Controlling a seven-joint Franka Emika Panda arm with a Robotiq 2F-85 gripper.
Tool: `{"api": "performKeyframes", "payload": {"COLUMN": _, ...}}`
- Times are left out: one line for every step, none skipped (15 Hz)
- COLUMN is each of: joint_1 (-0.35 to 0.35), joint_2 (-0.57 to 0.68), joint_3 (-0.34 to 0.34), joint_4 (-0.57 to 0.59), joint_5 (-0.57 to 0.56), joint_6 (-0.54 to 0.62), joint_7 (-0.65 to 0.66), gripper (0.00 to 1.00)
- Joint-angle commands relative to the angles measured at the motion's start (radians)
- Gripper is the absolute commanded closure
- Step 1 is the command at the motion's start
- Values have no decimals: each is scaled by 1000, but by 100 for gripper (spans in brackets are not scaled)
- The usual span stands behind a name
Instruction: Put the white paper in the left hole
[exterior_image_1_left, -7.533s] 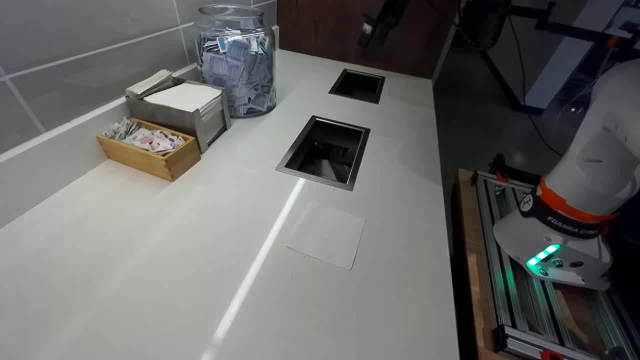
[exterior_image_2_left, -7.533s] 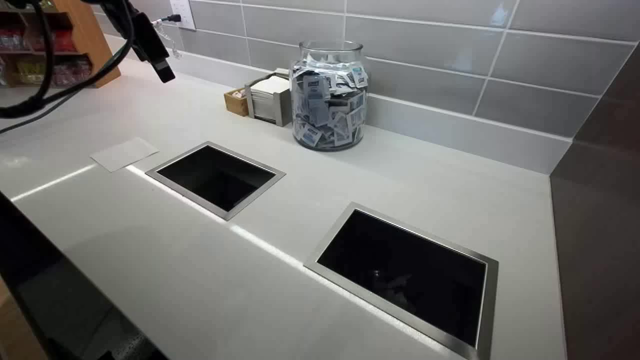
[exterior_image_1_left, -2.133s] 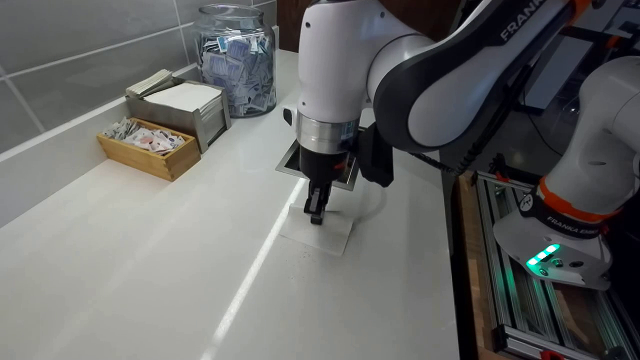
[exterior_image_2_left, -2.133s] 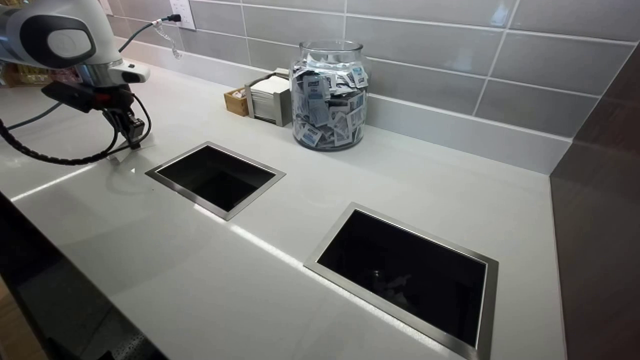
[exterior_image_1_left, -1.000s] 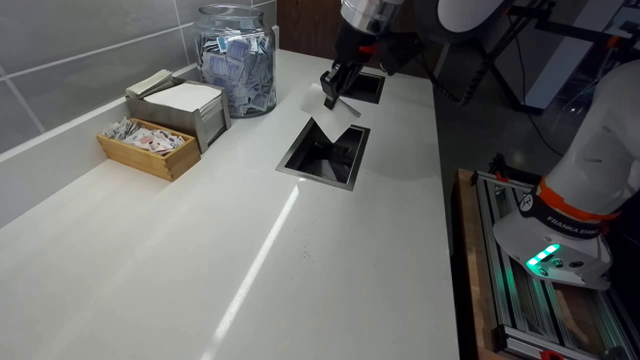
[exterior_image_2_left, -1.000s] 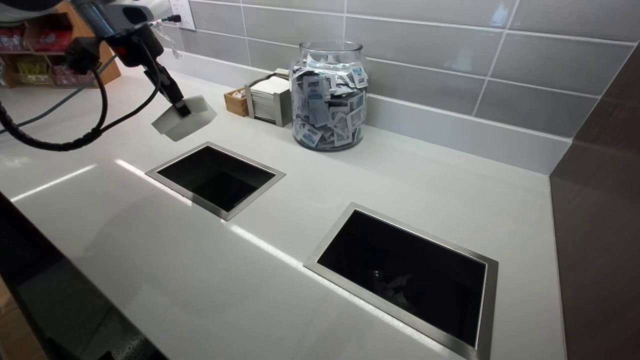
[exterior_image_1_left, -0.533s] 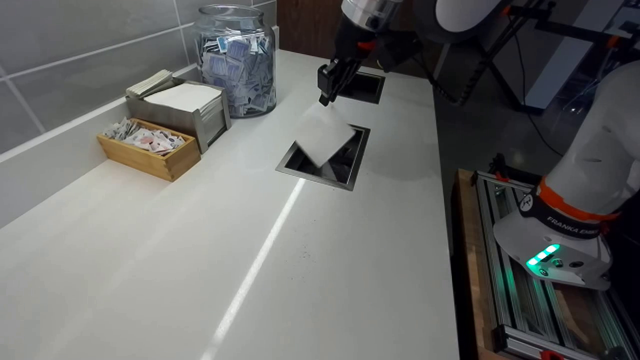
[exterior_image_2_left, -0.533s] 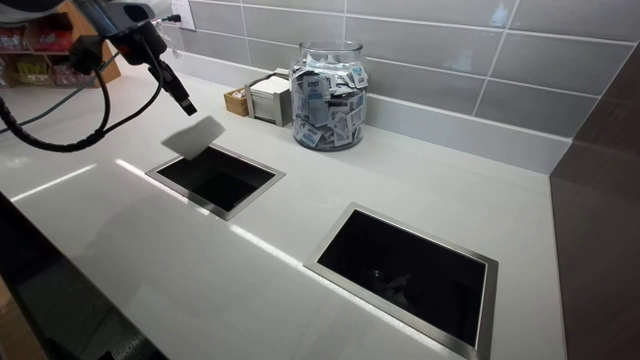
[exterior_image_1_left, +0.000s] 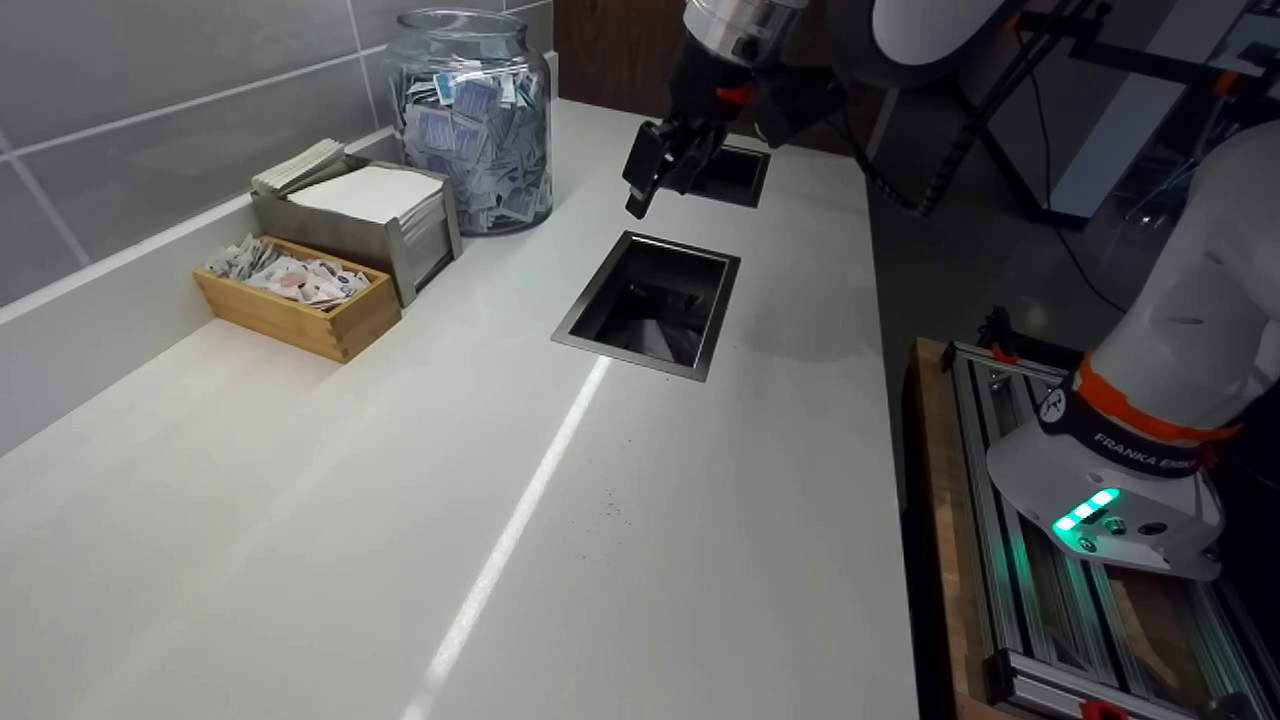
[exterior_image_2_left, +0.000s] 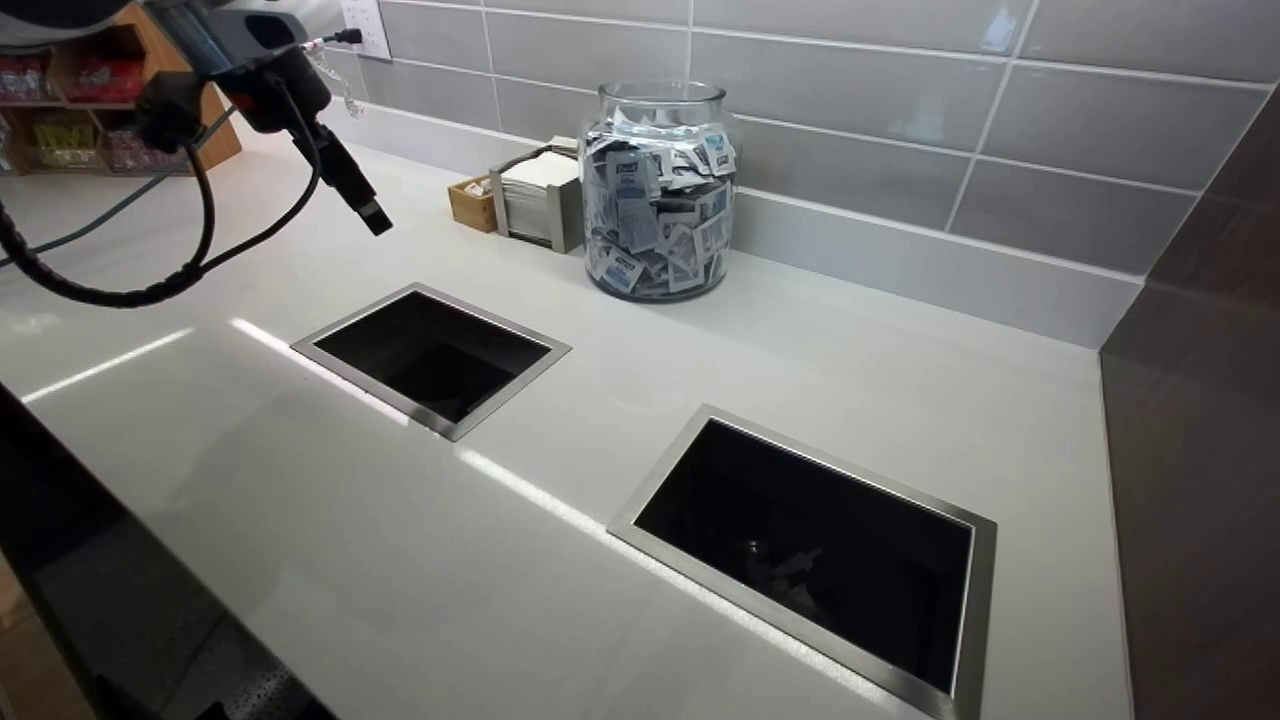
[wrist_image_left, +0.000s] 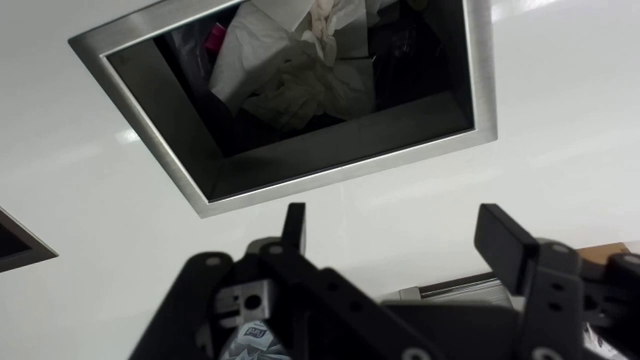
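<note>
The surface (exterior_image_1_left: 450, 480) is smooth and pretty glossy. Hole frame (wrist_image_left: 350, 171) looks like brushed metal, and the crumpled paper (wrist_image_left: 310, 85) down there is totally matt. The tool (wrist_image_left: 392, 227) is mostly matt too, plus some bare metal. Jar (exterior_image_1_left: 462, 48) is clear shiny glass, tiles (exterior_image_2_left: 850, 90) are glossy, box (exterior_image_1_left: 270, 318) is smooth wood, napkin holder (exterior_image_1_left: 335, 238) is kinda dull metal.

Bench (exterior_image_1_left: 300, 560) white, glossy; two metal-rimmed holes (exterior_image_2_left: 490, 318) let in. On it: packet-filled glass jar (exterior_image_1_left: 475, 145), metal napkin holder (exterior_image_1_left: 330, 230) just beside, then wooden box (exterior_image_1_left: 275, 317); dark specks (exterior_image_1_left: 612, 510).
</note>
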Motion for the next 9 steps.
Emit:
{"api": "performKeyframes", "payload": {"joint_1": 7, "joint_2": -2, "joint_3": 0, "joint_4": 0, "joint_5": 14, "joint_6": -2, "joint_7": -7, "gripper": 7}}
{"api": "performKeyframes", "payload": {"joint_1": 13, "joint_2": -5, "joint_3": 1, "joint_4": 0, "joint_5": 23, "joint_6": -2, "joint_7": -10, "gripper": 0}}
{"api": "performKeyframes", "payload": {"joint_1": 17, "joint_2": -9, "joint_3": 2, "joint_4": 0, "joint_5": 28, "joint_6": -2, "joint_7": -10, "gripper": 0}}
{"api": "performKeyframes", "payload": {"joint_1": 18, "joint_2": -12, "joint_3": 3, "joint_4": -2, "joint_5": 30, "joint_6": -2, "joint_7": -10, "gripper": 0}}
{"api": "performKeyframes", "payload": {"joint_1": 19, "joint_2": -14, "joint_3": 3, "joint_4": -3, "joint_5": 32, "joint_6": -2, "joint_7": -10, "gripper": 0}}
{"api": "performKeyframes", "payload": {"joint_1": 19, "joint_2": -15, "joint_3": 3, "joint_4": -5, "joint_5": 32, "joint_6": -2, "joint_7": -11, "gripper": 0}}
{"api": "performKeyframes", "payload": {"joint_1": 19, "joint_2": -15, "joint_3": 3, "joint_4": -6, "joint_5": 33, "joint_6": -2, "joint_7": -11, "gripper": 0}}
{"api": "performKeyframes", "payload": {"joint_1": 19, "joint_2": -15, "joint_3": 3, "joint_4": -7, "joint_5": 33, "joint_6": -2, "joint_7": -11, "gripper": 0}}
{"api": "performKeyframes", "payload": {"joint_1": 19, "joint_2": -16, "joint_3": 3, "joint_4": -8, "joint_5": 33, "joint_6": -2, "joint_7": -11, "gripper": 0}}
